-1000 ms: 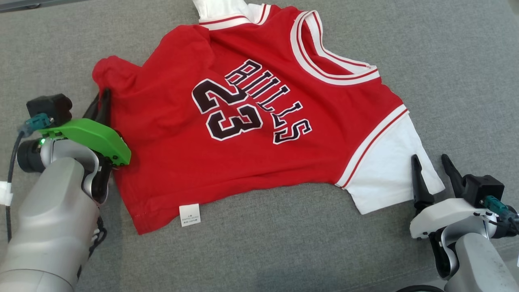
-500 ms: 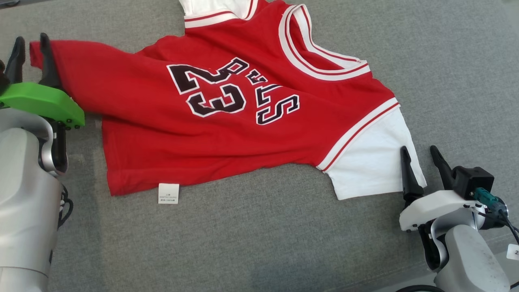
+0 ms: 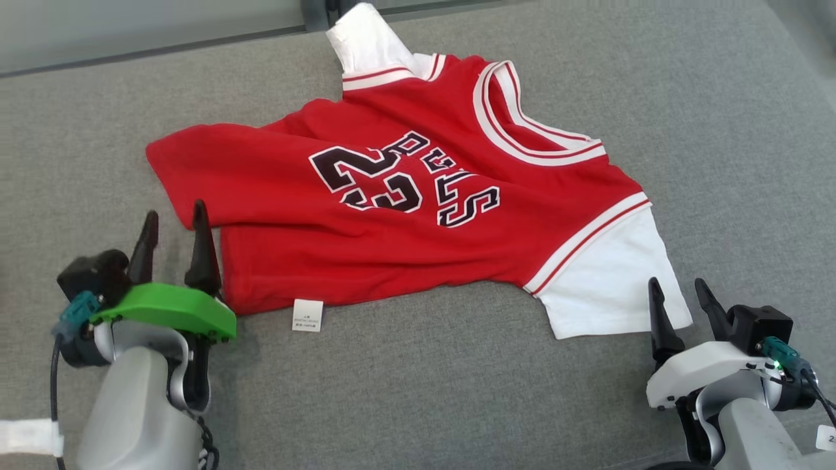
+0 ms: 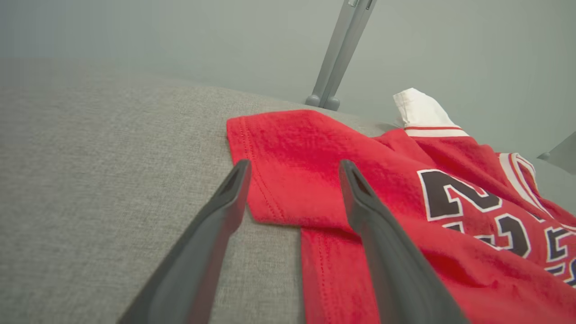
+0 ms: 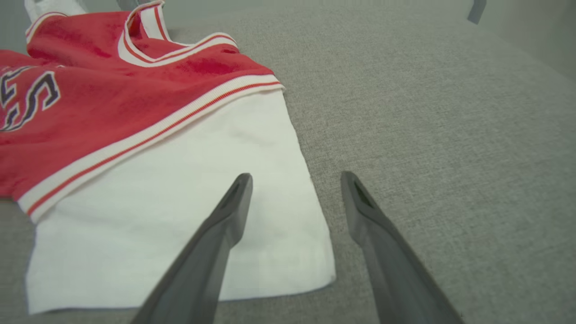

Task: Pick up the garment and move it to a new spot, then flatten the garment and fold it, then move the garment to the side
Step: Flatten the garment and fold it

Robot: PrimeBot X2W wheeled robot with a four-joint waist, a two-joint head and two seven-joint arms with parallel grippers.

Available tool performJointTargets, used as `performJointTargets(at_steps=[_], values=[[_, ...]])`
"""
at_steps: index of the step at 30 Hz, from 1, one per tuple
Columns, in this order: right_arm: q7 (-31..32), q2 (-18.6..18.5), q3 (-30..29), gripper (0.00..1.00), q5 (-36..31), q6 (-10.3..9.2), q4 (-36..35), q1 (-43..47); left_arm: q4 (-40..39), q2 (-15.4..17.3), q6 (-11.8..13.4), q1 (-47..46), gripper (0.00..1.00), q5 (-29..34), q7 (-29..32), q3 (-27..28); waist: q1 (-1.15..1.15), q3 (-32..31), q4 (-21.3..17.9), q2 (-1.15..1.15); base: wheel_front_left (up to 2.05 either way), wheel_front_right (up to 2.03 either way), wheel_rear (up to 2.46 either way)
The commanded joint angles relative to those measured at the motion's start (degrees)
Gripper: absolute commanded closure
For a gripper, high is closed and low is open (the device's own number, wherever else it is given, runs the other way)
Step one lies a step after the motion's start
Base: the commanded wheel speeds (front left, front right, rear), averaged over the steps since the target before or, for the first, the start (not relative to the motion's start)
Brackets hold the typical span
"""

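- The red Bulls jersey [image 3: 392,215] lies mid-cushion on the grey upholstery [image 3: 718,117], with its hem flap [image 3: 189,160] doubled over at 9 o'clock.
- The left gripper [image 3: 175,212], fingers apart and empty, sits at 8 o'clock just beside that hem.
- The right gripper [image 3: 676,284], likewise spread and empty, sits at 4 o'clock by the white sleeve [image 3: 614,287].
- The step appears to be flattening; the next move likely calls for pinching the doubled flap and drawing it flat.

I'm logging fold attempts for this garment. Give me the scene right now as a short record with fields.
garment: red jersey, lying on the grey surface
flatness: not flat; creased across the print, a flap overlaps the lower hem
left gripper: open, empty, beside that flap
right gripper: open, empty, fingers straddle the edge of the white sleeve
label: white tag sticks out at the side seam, near the hem
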Motion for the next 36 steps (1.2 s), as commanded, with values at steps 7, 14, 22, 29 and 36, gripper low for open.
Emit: performJointTargets(at_steps=[7,14,22,29,36], values=[[0.0,0.2,0.2,0.0,0.1,-0.08,-1.0,2.1,-2.9,-3.5,-1.9,10.2,0.0,1.4,0.0,4.0,0.0,-7.7,2.7,0.0,0.0,0.0,0.0],[0.0,0.7,-0.1,0.0,-0.7,-0.08,-6.1,4.7,-9.4,-4.8,-2.2,18.8,0.0,7.2,0.0,7.0,0.0,-11.0,3.1,0.0,0.0,0.0,0.0],[0.0,1.0,-0.7,0.0,-1.2,-0.08,-8.5,7.7,-14.6,-5.5,-2.3,27.4,0.0,11.9,0.0,9.1,0.0,-14.8,4.4,0.0,0.0,0.0,0.0],[0.0,1.0,-1.6,0.0,-2.1,-0.08,-8.7,9.3,-17.1,-5.6,-2.3,31.2,0.0,15.2,0.0,8.4,0.0,-16.7,5.7,0.0,0.0,0.0,0.0],[0.0,1.0,-2.3,0.0,-2.6,-0.08,-8.7,10.8,-18.6,-5.6,-2.3,32.9,0.0,16.6,0.0,7.8,0.0,-17.6,6.4,0.0,0.0,0.0,0.0]])
